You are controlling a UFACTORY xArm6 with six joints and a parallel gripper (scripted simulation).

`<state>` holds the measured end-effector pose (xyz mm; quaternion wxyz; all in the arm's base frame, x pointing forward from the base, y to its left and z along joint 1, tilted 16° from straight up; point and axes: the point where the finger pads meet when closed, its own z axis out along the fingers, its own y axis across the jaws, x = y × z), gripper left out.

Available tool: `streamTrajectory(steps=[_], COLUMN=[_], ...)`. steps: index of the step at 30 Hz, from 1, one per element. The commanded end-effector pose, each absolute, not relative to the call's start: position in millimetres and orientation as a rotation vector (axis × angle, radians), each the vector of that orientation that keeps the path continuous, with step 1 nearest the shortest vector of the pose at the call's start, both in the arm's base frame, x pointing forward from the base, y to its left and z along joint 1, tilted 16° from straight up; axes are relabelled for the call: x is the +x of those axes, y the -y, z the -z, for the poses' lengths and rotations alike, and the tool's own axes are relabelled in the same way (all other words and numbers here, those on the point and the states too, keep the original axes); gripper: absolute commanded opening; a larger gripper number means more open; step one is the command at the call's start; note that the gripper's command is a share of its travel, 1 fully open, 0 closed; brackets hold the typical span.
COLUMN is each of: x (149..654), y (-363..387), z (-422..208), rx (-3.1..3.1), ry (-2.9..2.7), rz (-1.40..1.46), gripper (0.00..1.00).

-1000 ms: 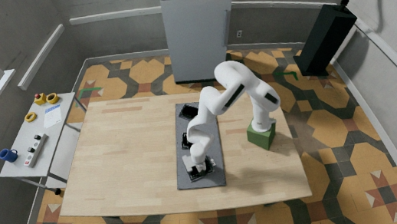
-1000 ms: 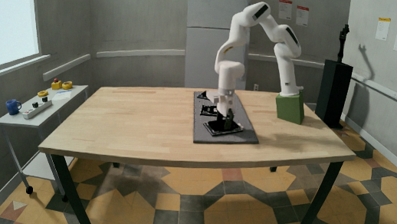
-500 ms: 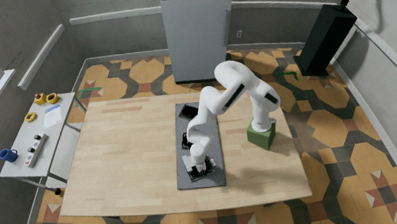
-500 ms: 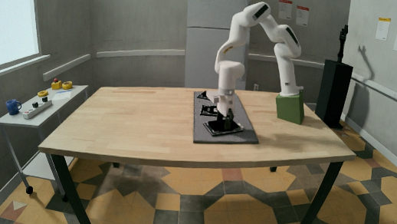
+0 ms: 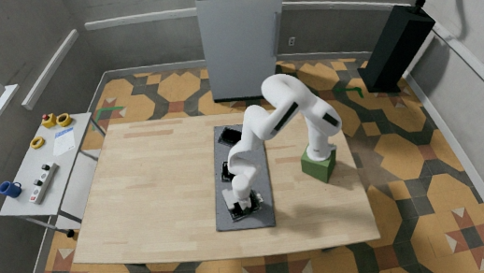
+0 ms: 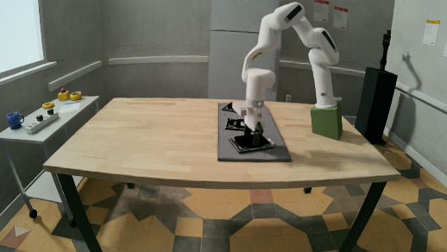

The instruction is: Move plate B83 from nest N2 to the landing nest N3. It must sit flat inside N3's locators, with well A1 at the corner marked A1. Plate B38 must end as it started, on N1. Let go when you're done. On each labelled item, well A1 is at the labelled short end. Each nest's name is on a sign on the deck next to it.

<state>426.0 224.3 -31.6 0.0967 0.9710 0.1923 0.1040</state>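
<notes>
A dark grey mat lies along the middle of the wooden table and carries three black stations in a row. My gripper (image 5: 241, 206) points straight down over the nearest station and is shut on the black plate (image 5: 239, 208) that sits there. The plate is low, at nest height, and it also shows in the exterior view (image 6: 251, 142) with the gripper (image 6: 254, 135) over it. A second black station (image 5: 227, 172) is in the middle, partly hidden by my arm. A third (image 5: 230, 136) is at the far end. The labels and nest signs are too small to read.
The arm's green base block (image 5: 319, 165) stands on the table to the right of the mat. A grey side cart (image 5: 39, 164) with a blue mug, a switch box and yellow rings stands left of the table. A grey cabinet (image 5: 239, 47) is behind the table.
</notes>
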Motion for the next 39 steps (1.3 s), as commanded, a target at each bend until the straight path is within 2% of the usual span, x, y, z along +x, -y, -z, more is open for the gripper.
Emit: streamTrajectory(steps=[1, 39], x=[427.2, 425.0], y=[-225.5, -226.9], z=[30.1, 21.0], rx=[2.877, 2.877], ry=[-0.57, -0.57], rz=[-0.314, -0.314], gripper=[0.0, 0.0])
